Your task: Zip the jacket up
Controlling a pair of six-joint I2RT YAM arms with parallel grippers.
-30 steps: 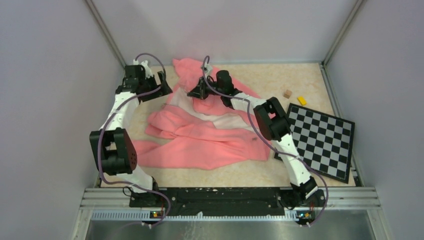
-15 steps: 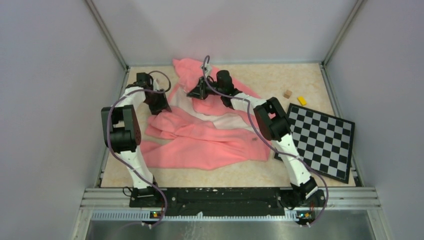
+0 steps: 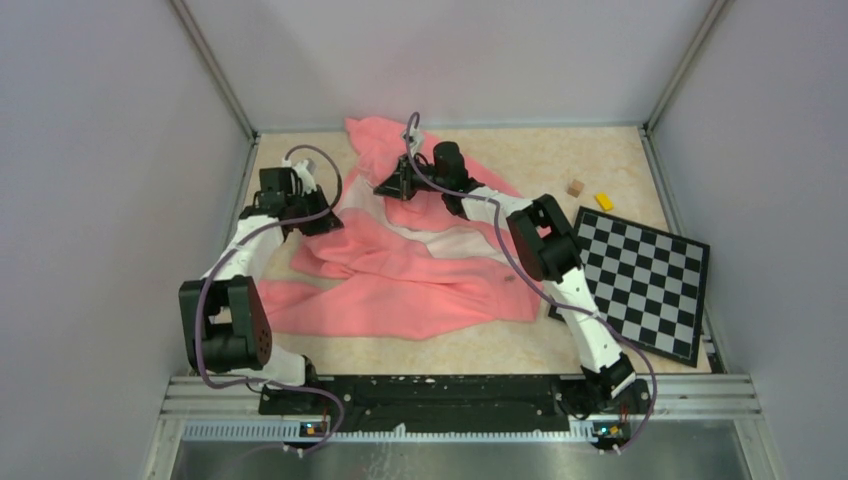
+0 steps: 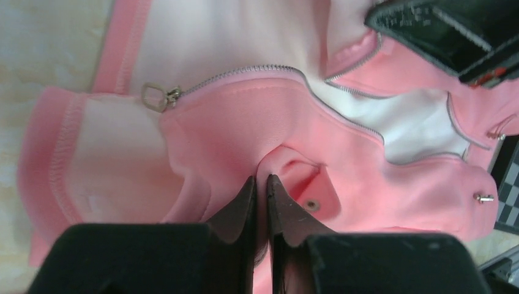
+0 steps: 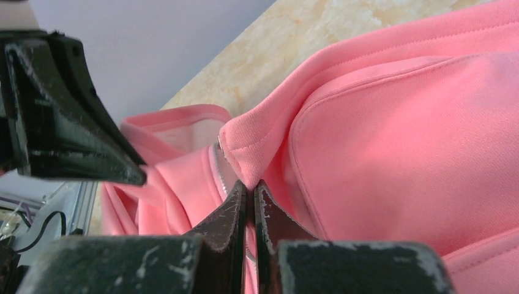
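The salmon-pink jacket (image 3: 420,280) lies crumpled and unzipped across the middle of the table, its paler lining showing. My left gripper (image 3: 316,216) sits at the jacket's left edge. In the left wrist view this gripper (image 4: 261,180) is shut on a raised fold of the jacket (image 4: 232,122), beside the pocket flap's snap (image 4: 312,204). The zipper pull (image 4: 156,97) lies loose up and to the left, at the end of the zipper teeth (image 4: 257,67). My right gripper (image 3: 396,186) is at the jacket's far side, and in its wrist view it (image 5: 250,187) is shut on a corner of the jacket's front edge (image 5: 245,150) by the zipper.
A checkerboard (image 3: 645,280) lies tilted at the right. A small wooden cube (image 3: 575,187) and a yellow block (image 3: 604,201) sit behind it. Grey walls close in the table on three sides. The left arm's black gripper body (image 5: 61,122) looms close in the right wrist view.
My left gripper came forward from the back left corner onto the jacket's left edge and closed on a fold. The right arm has not moved.
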